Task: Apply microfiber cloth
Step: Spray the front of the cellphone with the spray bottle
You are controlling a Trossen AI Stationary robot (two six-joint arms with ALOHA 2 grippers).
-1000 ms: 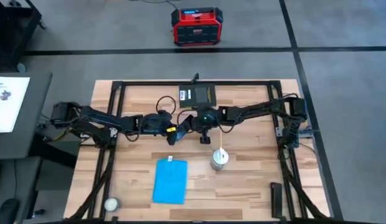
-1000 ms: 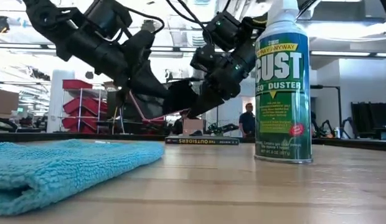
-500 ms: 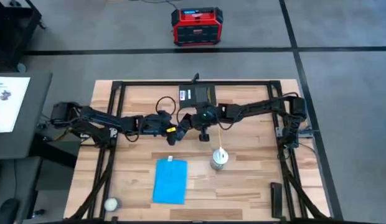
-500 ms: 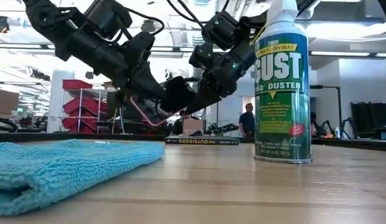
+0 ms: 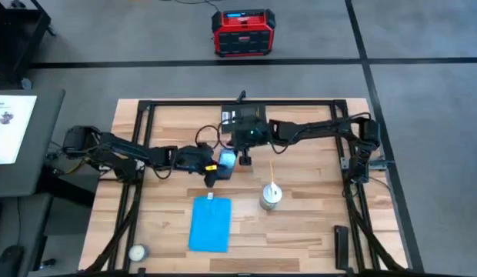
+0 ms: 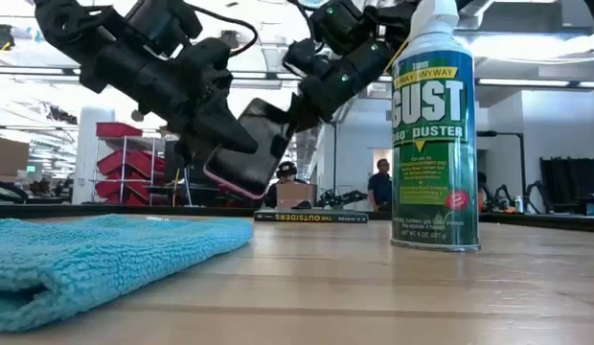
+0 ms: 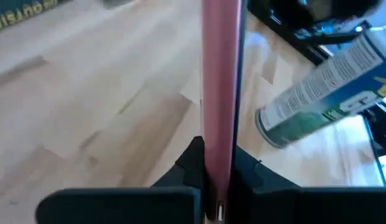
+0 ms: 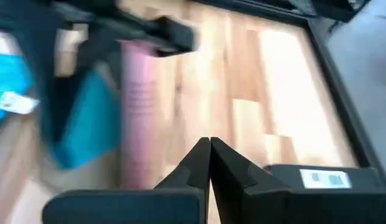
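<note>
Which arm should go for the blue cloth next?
Right, probably. The left gripper is shut on the phone, held above the table. The right gripper holds nothing, its jaws shut, and hangs beside the phone, up the table from the microfiber cloth.

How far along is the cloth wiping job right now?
Early. Done: the phone is off the table, gripped in the left claw. In hand: the right claw, shut and empty, hangs beside it. Left: the microfiber cloth lies flat on the table near the duster can, not yet picked up or applied.
</note>
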